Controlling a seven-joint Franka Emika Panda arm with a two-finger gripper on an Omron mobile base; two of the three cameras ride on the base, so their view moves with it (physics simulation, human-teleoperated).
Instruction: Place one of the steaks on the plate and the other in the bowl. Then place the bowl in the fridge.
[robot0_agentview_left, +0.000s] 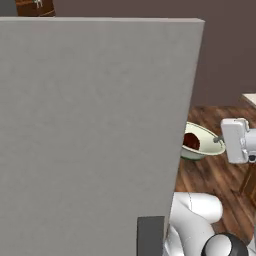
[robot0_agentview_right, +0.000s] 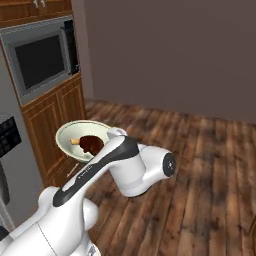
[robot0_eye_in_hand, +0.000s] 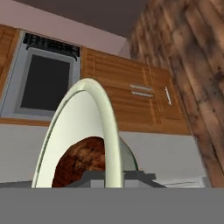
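The small round cream-white bowl with a pale greenish inside (robot0_agentview_left: 200, 141) is held up in the air over the brown wood-plank floor (robot0_agentview_right: 210, 165), not resting on any surface. The two-finger gripper (robot0_eye_in_hand: 114, 177) is seen clamped on the bowl's rim, jaws drawn nearly together with the thin wall between them; the dark fingertips (robot0_eye_in_hand: 89, 177) show at the bottom of the hand view on either side of the rim.

The bowl is tilted rather than level: in the left base view its opening is turned up and toward the camera, and in the hand view the rim is seen nearly edge-on as a tall arch. Being round, no long axis can be given for it.

The dark brown lump of steak (robot0_agentview_right: 91, 144) lies inside the bowl, low against the wall. A yellowish bit (robot0_agentview_right: 75, 141) sticks out from it toward the left in the right base view, so its long axis runs roughly left-right there.

The flat grey fridge door panel (robot0_agentview_left: 95, 130) stands just beside the bowl in the left base view, hiding the bowl's left edge. The built-in oven with a dark window (robot0_agentview_right: 42, 57) is set in wooden cabinets (robot0_agentview_right: 55, 120) behind the bowl.
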